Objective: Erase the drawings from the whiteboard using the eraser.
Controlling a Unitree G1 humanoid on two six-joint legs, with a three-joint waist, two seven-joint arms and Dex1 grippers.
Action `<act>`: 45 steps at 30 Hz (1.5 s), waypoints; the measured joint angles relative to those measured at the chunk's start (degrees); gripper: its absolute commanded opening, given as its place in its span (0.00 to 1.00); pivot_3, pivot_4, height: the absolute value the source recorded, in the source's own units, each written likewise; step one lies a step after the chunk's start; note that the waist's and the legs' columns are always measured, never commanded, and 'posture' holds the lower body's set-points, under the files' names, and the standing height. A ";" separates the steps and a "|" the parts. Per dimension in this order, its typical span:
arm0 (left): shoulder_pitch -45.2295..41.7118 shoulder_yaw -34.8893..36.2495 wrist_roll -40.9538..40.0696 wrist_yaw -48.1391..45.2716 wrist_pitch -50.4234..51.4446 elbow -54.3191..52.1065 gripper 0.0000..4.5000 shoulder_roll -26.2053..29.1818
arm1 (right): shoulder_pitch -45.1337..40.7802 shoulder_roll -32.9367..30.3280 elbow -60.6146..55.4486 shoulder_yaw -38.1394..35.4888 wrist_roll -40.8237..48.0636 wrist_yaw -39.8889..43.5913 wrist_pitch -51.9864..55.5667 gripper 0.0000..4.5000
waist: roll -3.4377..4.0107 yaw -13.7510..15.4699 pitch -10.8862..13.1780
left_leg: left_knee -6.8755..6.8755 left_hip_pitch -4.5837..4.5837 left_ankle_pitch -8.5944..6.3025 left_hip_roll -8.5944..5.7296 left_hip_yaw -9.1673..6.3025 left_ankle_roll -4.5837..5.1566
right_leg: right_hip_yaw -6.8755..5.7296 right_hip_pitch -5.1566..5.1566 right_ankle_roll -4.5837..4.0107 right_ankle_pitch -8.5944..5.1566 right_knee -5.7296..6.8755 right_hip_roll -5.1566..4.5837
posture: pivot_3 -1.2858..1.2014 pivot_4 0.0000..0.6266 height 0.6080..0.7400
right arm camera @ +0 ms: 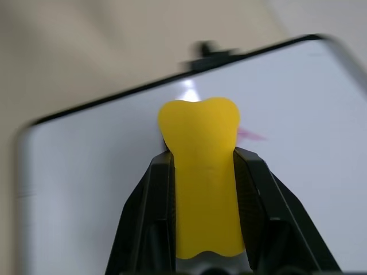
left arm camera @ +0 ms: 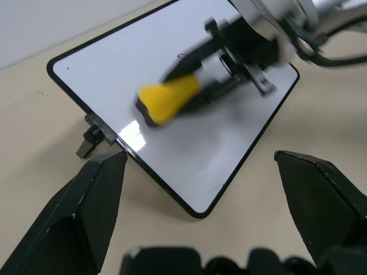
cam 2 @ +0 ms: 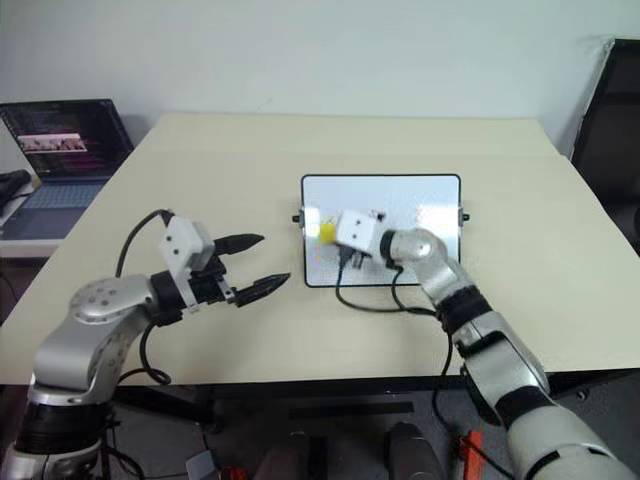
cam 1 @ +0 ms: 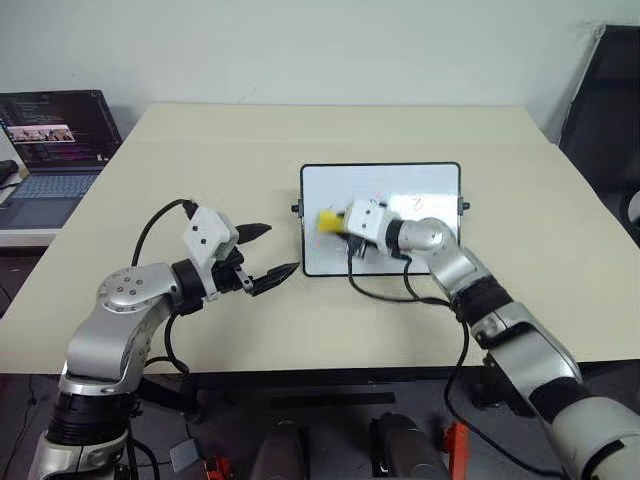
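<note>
The whiteboard (cam 1: pixel 381 218) stands tilted on the beige table (cam 1: pixel 250 180), near its middle. Over the board's left part, the right claw (right arm camera: pixel 202 172) pinches the yellow eraser (right arm camera: pixel 202 177) between its 2 black fingers (right arm camera: pixel 152 212), the block's free end sticking out past the fingertips, its dark underside facing the board. A faint pink drawing (right arm camera: pixel 250 135) shows on the white surface just beside the eraser's tip; it is too blurred to read. The left claw (cam 1: pixel 267 255) hangs above the table just left of the whiteboard, apart from it, fingers spread wide and holding nothing. A laptop (cam 1: pixel 50 150) sits well left of the whiteboard, screen text too small to read.
</note>
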 measured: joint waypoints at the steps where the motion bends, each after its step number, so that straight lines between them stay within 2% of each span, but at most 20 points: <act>1: -0.03 -0.06 0.00 -0.01 0.00 0.05 1.00 0.00 | -0.67 -0.02 0.69 -0.42 -0.18 -1.47 0.00 0.23 | -0.01 0.00 0.00 | -0.01 0.01 0.00 0.00 0.01 0.00 | 0.01 0.00 0.00 0.00 0.00 0.00 | 0.52 0.24 1.00; 4: -0.27 -0.49 0.00 -0.04 0.00 0.80 1.00 -0.06 | -1.49 0.12 1.68 -0.91 -1.29 -4.82 0.09 0.23 | -0.01 -0.05 -0.01 | -0.05 -0.01 0.00 0.00 0.03 0.00 | 0.03 -0.02 0.00 0.00 -0.01 0.00 | 0.52 0.24 1.00; 8: -0.64 -0.89 0.00 -0.06 -0.30 1.08 1.00 -0.09 | -1.49 0.14 1.10 -0.86 -2.18 -4.56 0.39 0.23 | -0.01 -0.05 -0.01 | -0.07 -0.03 0.00 0.01 0.04 0.00 | 0.04 -0.03 0.01 0.00 -0.03 0.00 | 0.52 0.24 1.00; 10: -0.69 -1.03 0.00 -0.11 -0.58 1.13 1.00 -0.09 | -0.43 -0.15 -0.62 -0.85 -2.19 -2.59 0.78 0.23 | -0.01 -0.05 -0.01 | -0.07 -0.02 0.00 0.01 0.04 0.00 | 0.03 -0.02 0.01 0.00 -0.03 0.00 | 0.52 0.24 1.00; 16: -2.07 -1.65 -0.01 -0.31 -0.77 1.59 1.00 -0.12 | 7.05 -1.16 -9.41 1.49 -0.87 10.03 1.50 0.23 | -0.01 -0.13 -0.01 | -0.15 -0.03 0.00 0.03 0.04 0.00 | 0.03 -0.03 0.01 -0.02 -0.07 0.03 | 0.52 0.24 1.00; 20: -2.79 -1.94 -0.01 -1.06 -0.87 1.97 1.00 -0.13 | 10.19 -2.60 -14.47 2.22 0.32 15.51 5.39 0.23 | -0.02 -0.09 -0.01 | -0.15 -0.05 0.00 0.03 0.03 0.00 | 0.02 -0.04 0.01 -0.03 -0.07 0.03 | 0.52 0.24 1.00; 25: -5.23 -2.58 -0.01 -2.19 -0.99 4.24 1.00 -0.28 | 12.74 -4.77 -24.93 -4.36 9.61 20.56 18.09 0.23 | 0.04 0.18 0.18 | -0.16 -0.31 -0.01 0.01 0.00 0.00 | 0.00 -0.25 0.15 0.03 -0.11 0.03 | 0.52 0.24 1.00; 30: -9.04 -2.68 -0.79 -4.08 -0.97 5.04 1.00 0.15 | 14.47 -16.85 -45.29 -16.71 22.58 26.17 33.23 0.23 | 0.04 0.99 0.20 | -0.21 -0.61 -0.24 0.01 -0.12 -0.31 | -0.13 -0.43 0.41 -0.16 -0.21 0.01 | 0.52 0.24 1.00; 32: -10.07 -2.54 -0.87 -5.10 -0.98 5.87 1.00 1.06 | 17.16 -22.02 -49.49 -20.80 25.29 27.17 36.77 0.23 | 0.03 1.26 0.20 | -0.24 -0.62 -0.34 0.01 -0.09 -0.38 | -0.12 -0.44 0.32 -0.24 -0.24 0.00 | 0.52 0.24 1.00; 38: -13.31 -3.88 -0.49 -7.53 -1.35 9.06 1.00 1.70 | 29.30 -34.73 -50.76 -27.90 26.40 27.76 38.87 0.22 | 0.03 1.40 0.20 | -0.26 -0.74 -0.53 -0.05 -0.01 -0.32 | -0.10 -0.49 0.28 -0.37 -0.37 -0.06 | 0.52 0.24 1.00; 40: -13.77 -4.62 -0.20 -7.65 -1.29 10.65 1.00 1.52 | 32.25 -36.71 -49.88 -29.56 26.38 27.81 38.76 0.22 | 0.02 1.35 0.21 | -0.25 -0.75 -0.54 -0.05 0.00 -0.32 | -0.08 -0.49 0.29 -0.37 -0.39 -0.07 | 0.52 0.24 1.00; 45: -14.88 -6.68 0.21 -7.76 -1.07 11.31 1.00 0.72 | 32.74 -37.33 -49.60 -31.37 27.22 27.06 38.68 0.22 | 0.01 0.28 0.23 | -0.20 -0.68 -0.54 -0.03 0.03 -0.32 | -0.03 -0.49 0.54 -0.52 -0.27 -0.04 | 0.52 0.24 1.00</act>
